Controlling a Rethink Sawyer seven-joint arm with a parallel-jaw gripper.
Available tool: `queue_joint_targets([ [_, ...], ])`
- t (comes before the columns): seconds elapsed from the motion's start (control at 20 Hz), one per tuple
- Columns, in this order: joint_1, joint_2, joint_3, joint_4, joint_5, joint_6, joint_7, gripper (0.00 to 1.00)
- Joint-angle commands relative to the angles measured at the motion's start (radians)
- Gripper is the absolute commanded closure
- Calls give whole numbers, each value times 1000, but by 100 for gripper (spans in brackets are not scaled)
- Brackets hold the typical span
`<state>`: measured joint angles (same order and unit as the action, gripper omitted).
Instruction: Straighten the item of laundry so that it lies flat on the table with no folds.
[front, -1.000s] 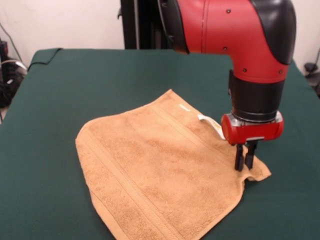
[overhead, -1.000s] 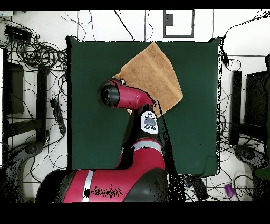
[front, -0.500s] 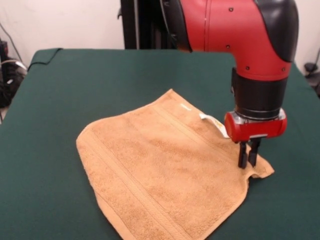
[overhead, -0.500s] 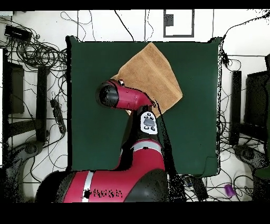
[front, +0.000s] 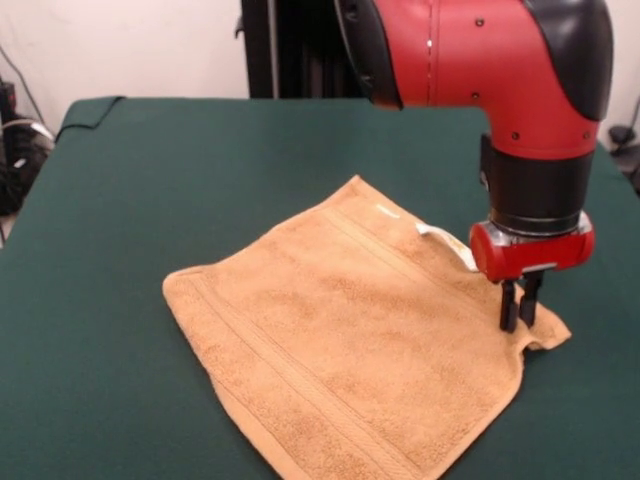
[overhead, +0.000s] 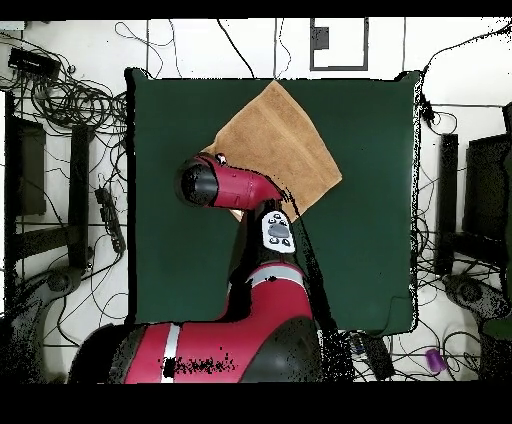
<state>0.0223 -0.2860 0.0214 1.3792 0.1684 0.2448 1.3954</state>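
Green bench (front: 150, 170): claw (front: 518, 312), clamped on the hand towel's (front: 350, 330) four-o'clock corner, drags it toward three, flattening it.

towel (front: 340, 350): 1 | care tag (front: 445, 243): 1 | table (front: 150, 180): 1 | arm (front: 520, 90): 1 | gripper (front: 518, 310): 1

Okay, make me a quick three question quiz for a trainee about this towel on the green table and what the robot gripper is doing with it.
1. True or false: the tan-orange terry hand towel hangs over the edge of the dark green fabric-covered table.
2. Multiple choice: the black gripper of the red and black arm is A) shut on a corner of the towel, B) open above bare table, C) holding the small white care tag.
3. Fill in: in the front view, the care tag lies along the towel's edge just ____ the gripper.

Key: 1 false; 2 A; 3 behind.
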Motion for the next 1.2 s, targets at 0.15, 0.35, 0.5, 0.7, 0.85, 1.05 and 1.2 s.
queue_joint_targets([
  [0.15,20,34,184,121,-57,49,90,100],
  [0.35,16,33,193,125,-71,44,86,100],
  [0.5,17,33,199,125,-81,43,91,100],
  [0.7,14,32,205,128,-87,43,92,100],
  [0.85,8,32,214,135,-89,42,91,100],
  [1.05,1,28,228,152,-89,38,93,100],
  [1.2,1,26,235,162,-94,25,94,100],
])
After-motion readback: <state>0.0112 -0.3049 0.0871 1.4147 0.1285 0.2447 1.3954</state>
